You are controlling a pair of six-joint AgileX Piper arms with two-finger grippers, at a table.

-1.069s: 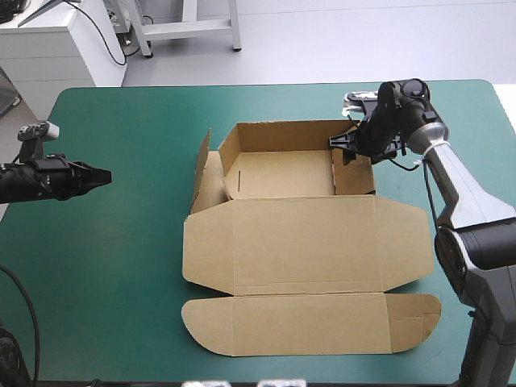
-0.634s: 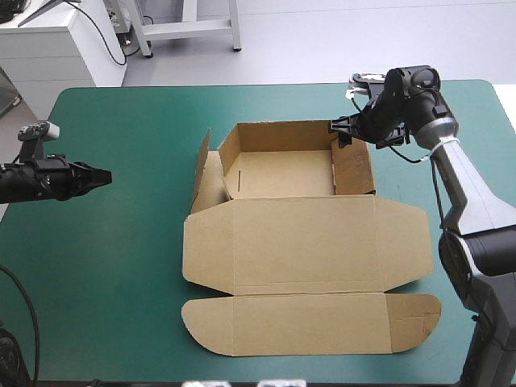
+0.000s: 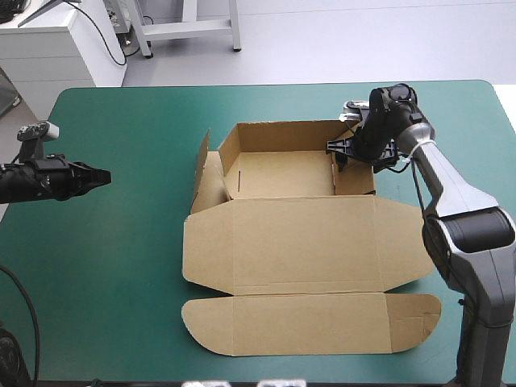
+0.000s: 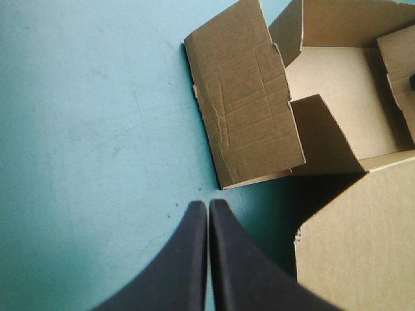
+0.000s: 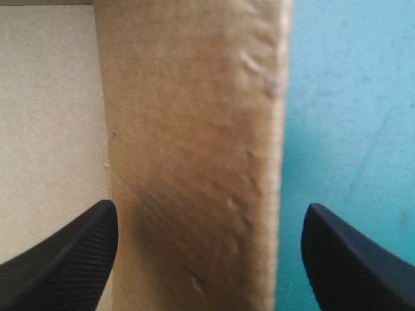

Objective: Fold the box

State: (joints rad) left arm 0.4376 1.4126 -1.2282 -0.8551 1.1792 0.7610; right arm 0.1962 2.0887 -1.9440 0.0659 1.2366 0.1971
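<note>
Box (image 3: 298, 242) sits mid-counter (image 3: 121, 282), long axis left-right, raised walls toward the far edge; right hand (image 3: 342, 151), fingers apart, has the right wall (image 5: 194, 129) between them and is nearer, while left hand (image 3: 101, 175), fingers together, hangs well apart near the left edge.

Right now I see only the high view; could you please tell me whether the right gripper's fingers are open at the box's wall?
Observer: Open. In the right wrist view the right gripper straddles the box wall, not yet pinching it.
Operator: Thank you. And the left gripper's fingers?
Observer: Shut, meeting in one point. The left gripper hangs over the teal-green cover, with the box's loose side flap just ahead.
</note>
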